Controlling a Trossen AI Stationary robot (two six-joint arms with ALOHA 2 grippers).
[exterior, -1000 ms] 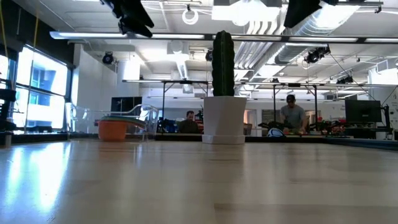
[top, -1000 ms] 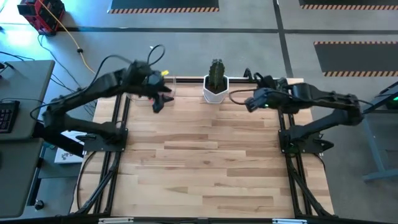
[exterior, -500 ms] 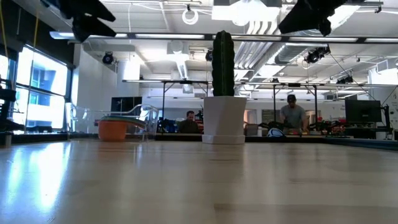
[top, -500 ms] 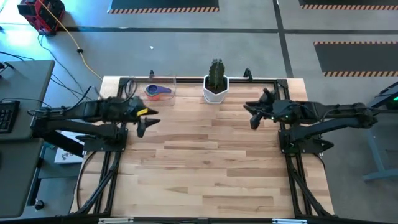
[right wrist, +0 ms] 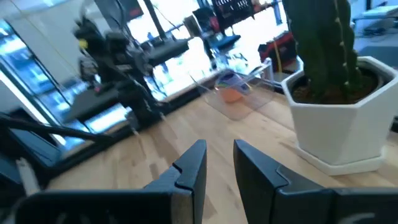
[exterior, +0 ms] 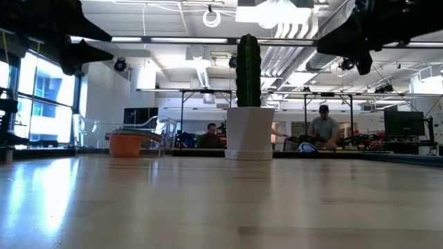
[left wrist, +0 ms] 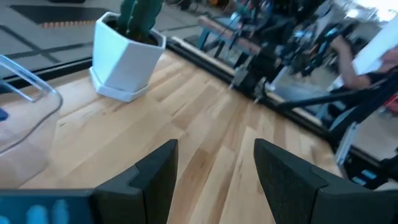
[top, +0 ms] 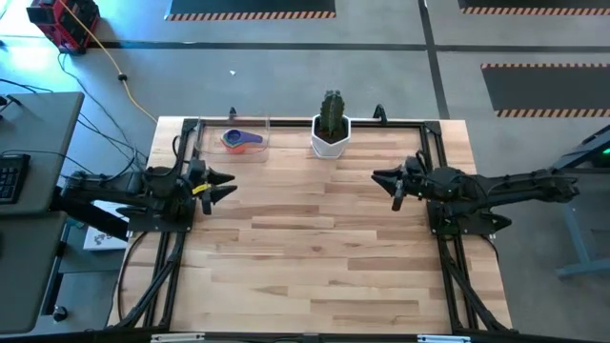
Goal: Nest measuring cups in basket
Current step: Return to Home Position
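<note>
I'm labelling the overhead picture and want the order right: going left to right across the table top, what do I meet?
basket with the measuring cups in it → white cactus pot → right gripper. The left gripper falls within the basket's span, so it is left out.

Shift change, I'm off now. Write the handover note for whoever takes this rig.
Left gripper: open, empty, at the left edge of the table.
Right gripper: open, empty, at the right edge.
Measuring cups: stacked inside the basket, near the corner on the left arm's side, apart from the cactus pot. How many are in the stack cannot be told.
Done: nesting and placing, by the look of it; no cup shows outside the basket.
Left: probably only parking both arms.
</note>
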